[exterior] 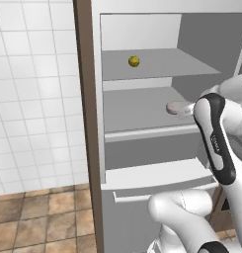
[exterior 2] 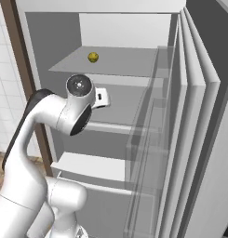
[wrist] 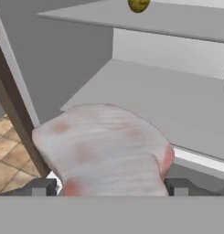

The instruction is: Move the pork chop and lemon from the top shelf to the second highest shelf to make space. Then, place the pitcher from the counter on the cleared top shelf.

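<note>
- The gripper [wrist: 109, 187] holds the pork chop [wrist: 102, 148] between its part-closed fingers, over the front rim of the second highest shelf [exterior: 137, 106].
- Released here, the chop could tip off that rim.
- The lemon [exterior: 134, 61] sits on the top shelf [exterior: 162, 64]; a rising arm might bump it.

The pork chop [wrist: 104, 148] looks soft and moist, pale pink with red blotches. The lemon [exterior: 134, 61] has dull, dimpled yellow skin. The top shelf [exterior: 181, 66] and second highest shelf [wrist: 177, 105] are smooth matt grey.
</note>
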Controlling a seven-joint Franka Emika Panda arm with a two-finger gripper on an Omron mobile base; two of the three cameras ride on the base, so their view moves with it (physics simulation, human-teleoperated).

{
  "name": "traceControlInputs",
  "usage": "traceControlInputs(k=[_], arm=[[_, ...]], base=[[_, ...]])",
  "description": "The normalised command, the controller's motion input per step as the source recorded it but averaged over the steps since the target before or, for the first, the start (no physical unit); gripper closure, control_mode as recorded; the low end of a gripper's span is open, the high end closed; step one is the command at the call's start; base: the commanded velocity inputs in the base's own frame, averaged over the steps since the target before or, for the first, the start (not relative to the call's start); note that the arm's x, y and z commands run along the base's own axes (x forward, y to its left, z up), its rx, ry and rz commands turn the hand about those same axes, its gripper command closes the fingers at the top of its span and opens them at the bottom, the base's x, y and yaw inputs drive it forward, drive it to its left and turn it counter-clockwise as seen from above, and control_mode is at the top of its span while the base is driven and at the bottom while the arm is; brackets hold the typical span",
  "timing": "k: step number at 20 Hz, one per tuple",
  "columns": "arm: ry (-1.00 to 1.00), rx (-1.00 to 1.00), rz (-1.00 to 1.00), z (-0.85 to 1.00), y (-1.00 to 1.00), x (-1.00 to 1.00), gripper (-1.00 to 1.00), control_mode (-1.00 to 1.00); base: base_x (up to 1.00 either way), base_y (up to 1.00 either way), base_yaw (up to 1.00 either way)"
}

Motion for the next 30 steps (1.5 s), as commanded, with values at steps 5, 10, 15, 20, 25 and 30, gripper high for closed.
traceControlInputs(k=[5, 10, 15, 20, 25, 30], arm=[[0.10, 0.00, 0.00, -0.53, -0.11, 0.11, 1.00, -1.00], [0.08, 0.00, 0.00, -0.39, -0.16, 0.51, 1.00, -1.00], [0.02, 0.00, 0.00, -0.07, -0.17, 0.68, 1.00, -1.00], [0.00, 0.02, -0.01, -0.09, -0.29, 0.64, 1.00, -1.00], [0.00, 0.03, 0.00, -0.14, -0.26, 0.62, 1.00, -1.00], [0.00, 0.00, 0.00, -0.33, -0.11, 0.48, 1.00, -1.00]], base=[[0.00, 0.00, 0.00], [0.00, 0.00, 0.00], [0.00, 0.00, 0.00], [0.00, 0.00, 0.00], [0.00, 0.00, 0.00], [0.00, 0.00, 0.00]])
